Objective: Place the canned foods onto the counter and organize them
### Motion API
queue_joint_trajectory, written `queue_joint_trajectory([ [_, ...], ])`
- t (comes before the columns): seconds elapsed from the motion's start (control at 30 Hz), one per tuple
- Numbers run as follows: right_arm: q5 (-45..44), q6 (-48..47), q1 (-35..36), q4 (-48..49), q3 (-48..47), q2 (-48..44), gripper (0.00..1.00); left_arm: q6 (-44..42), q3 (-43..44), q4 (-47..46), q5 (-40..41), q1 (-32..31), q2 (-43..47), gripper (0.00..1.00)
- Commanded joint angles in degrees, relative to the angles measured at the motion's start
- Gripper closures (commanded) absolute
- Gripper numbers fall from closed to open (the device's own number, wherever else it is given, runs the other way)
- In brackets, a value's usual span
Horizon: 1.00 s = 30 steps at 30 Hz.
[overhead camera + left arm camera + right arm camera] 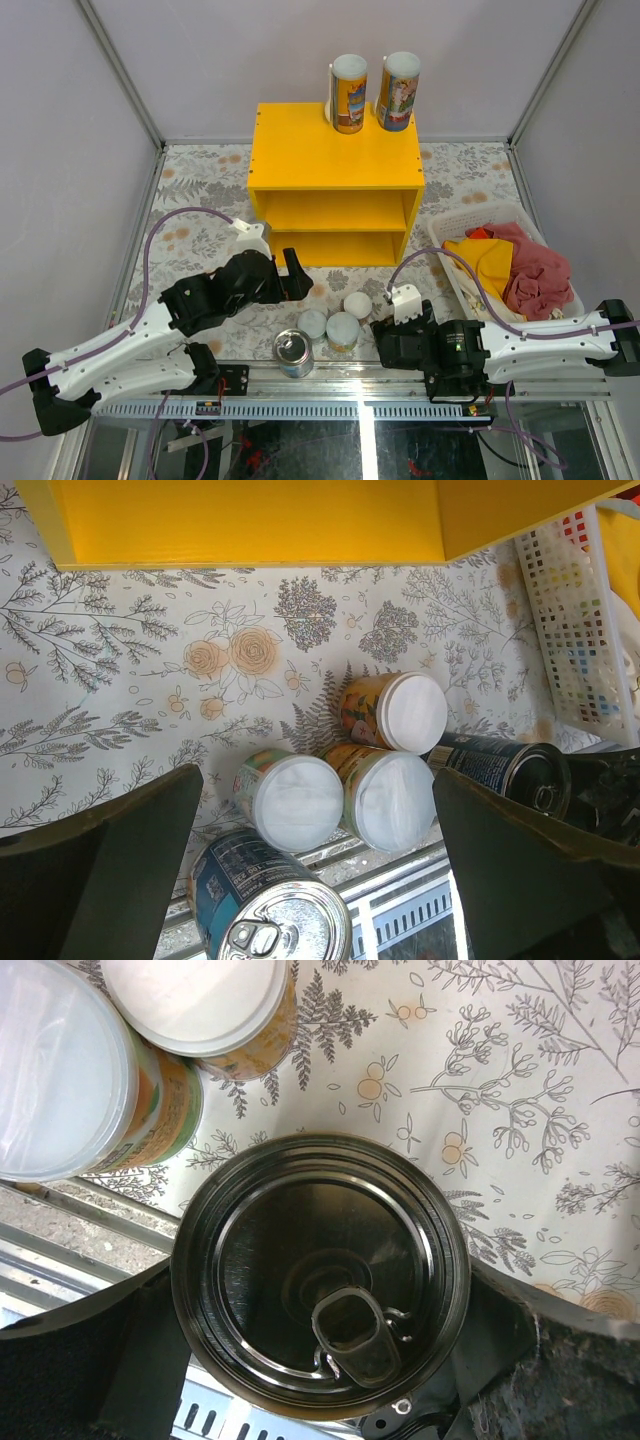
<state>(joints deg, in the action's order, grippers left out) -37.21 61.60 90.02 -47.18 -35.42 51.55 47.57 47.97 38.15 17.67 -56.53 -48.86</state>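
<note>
Floral-print table cover [200,190] and white enclosure walls were noted. The right gripper [320,1305] was seen clamped on a held tin [300,1210]. Both fingers [120,1360] were pressed against its sides, with the pull-tab lid up, near the table's front edge. The left gripper [318,780] was spread wide with nothing held, hung over the can cluster.

Three small white-lidded cans [295,802] [393,800] [412,712] were bunched under it, the two nearer ones touching and the third just behind. Two of them were crowded just beside the held tin. A free tin [280,920], blue-labelled with a silver pull-tab, was stood just in front of the cluster by the front rail [330,408].

The counter [335,150] was set at the far middle, well apart from the cluster. Two tall cans [348,93] [398,90] were stood upright side by side at the back of its top. A white basket [440,235] of yellow and pink cloth was placed right of the counter.

White print was seen on the free tin's label but was too small to be read. Cartoon figures were seen on the tall cans, with no legible text.
</note>
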Motion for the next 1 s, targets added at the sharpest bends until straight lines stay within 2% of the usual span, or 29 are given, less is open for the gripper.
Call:
queue_joint_trajectory([
  [0.0,-8.9,-1.8,0.5,1.9,-5.1,-0.6,0.4,-1.7,0.0,-2.7,-1.2,0.6,0.0,0.0],
  [0.23,-9.4,-4.4,0.5,1.9,-7.1,-1.1,0.63,-1.7,0.1,-2.8,-1.4,0.9,0.1,0.0],
  [0.37,-9.7,-6.1,0.5,1.8,-8.7,-1.5,0.69,-1.7,0.1,-2.8,-1.4,1.0,0.4,0.0],
  [0.97,-9.1,-15.3,0.4,-2.0,-22.9,3.3,0.72,-1.1,-0.5,-2.4,-1.1,1.3,2.0,0.0],
])
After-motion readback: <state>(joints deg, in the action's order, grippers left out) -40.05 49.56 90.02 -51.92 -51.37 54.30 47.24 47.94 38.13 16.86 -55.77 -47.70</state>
